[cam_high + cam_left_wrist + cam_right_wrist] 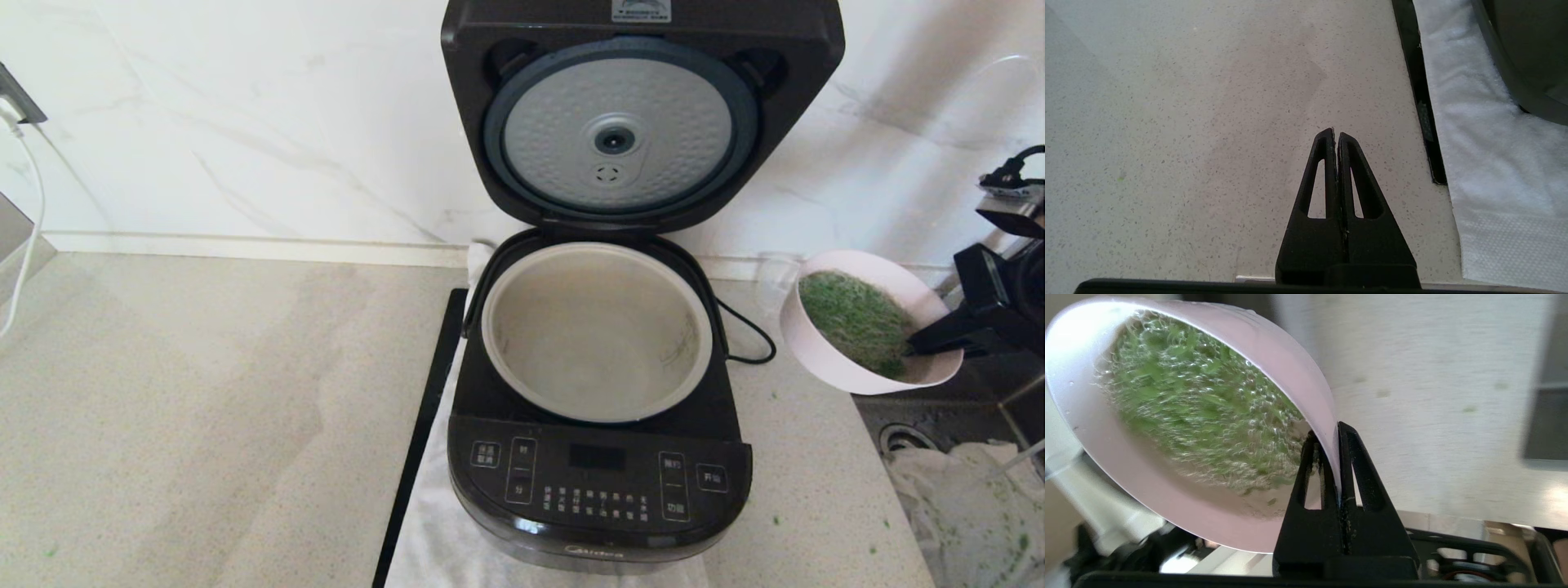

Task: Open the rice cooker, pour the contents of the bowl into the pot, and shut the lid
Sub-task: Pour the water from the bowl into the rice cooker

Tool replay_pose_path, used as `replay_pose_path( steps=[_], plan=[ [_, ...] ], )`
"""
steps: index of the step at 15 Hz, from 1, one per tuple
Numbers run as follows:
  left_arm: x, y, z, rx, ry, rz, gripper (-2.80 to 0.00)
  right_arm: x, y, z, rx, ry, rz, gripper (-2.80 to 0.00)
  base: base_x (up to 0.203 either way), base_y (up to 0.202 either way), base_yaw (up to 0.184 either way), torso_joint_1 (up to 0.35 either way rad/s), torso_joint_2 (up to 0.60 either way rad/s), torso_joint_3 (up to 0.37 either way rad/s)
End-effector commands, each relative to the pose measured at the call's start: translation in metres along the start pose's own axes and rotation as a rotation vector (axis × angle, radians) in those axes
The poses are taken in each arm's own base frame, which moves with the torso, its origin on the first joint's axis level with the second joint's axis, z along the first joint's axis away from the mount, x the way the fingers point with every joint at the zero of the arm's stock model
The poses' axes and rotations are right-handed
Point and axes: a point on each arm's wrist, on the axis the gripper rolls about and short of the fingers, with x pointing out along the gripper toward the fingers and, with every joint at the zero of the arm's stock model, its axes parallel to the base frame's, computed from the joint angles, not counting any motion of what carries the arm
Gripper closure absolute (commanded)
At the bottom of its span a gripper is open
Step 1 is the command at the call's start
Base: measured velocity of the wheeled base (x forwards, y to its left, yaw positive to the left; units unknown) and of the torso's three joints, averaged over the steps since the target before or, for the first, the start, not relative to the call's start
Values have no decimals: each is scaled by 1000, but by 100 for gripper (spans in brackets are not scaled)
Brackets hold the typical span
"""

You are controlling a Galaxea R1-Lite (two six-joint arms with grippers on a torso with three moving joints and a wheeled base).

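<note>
The black rice cooker (600, 482) stands in the middle of the counter with its lid (641, 114) swung upright, dimpled silver underside facing me. The beige-silver pot (598, 331) inside looks empty. To the cooker's right, the pink bowl (824, 347) hangs in the air, tilted toward the cooker, with the chopped green contents (853, 322) still inside. My right gripper (1333, 430) is shut on the bowl's rim (1327, 416), one finger inside and one outside. My left gripper (1336, 134) is shut and empty over bare counter, left of the cooker; it does not show in the head view.
A white cloth (1486, 134) and a black strip (420, 433) lie under and beside the cooker. A clear plastic cup (771, 278) stands behind the bowl. A sink (963, 474) with a crumpled cloth lies at the right. The cooker's cord (747, 335) loops at its right side.
</note>
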Motion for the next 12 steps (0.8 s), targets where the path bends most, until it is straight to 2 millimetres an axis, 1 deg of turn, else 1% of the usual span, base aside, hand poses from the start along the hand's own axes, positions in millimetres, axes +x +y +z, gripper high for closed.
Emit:
replay_pose_path(
  steps=[1,4,9,12],
  plan=[
    [0,0,0,0,-1,0,0,4,24,-2,-53,30,37,0,0,0,0,0,0,0],
    [0,0,0,1,-1,0,0,26,52,-5,-78,69,25,0,0,0,0,0,0,0],
    [0,0,0,1,-1,1,0,43,92,-13,-131,87,52,0,0,0,0,0,0,0],
    [0,0,0,1,-1,1,0,58,109,-23,-182,90,31,0,0,0,0,0,0,0]
  ],
)
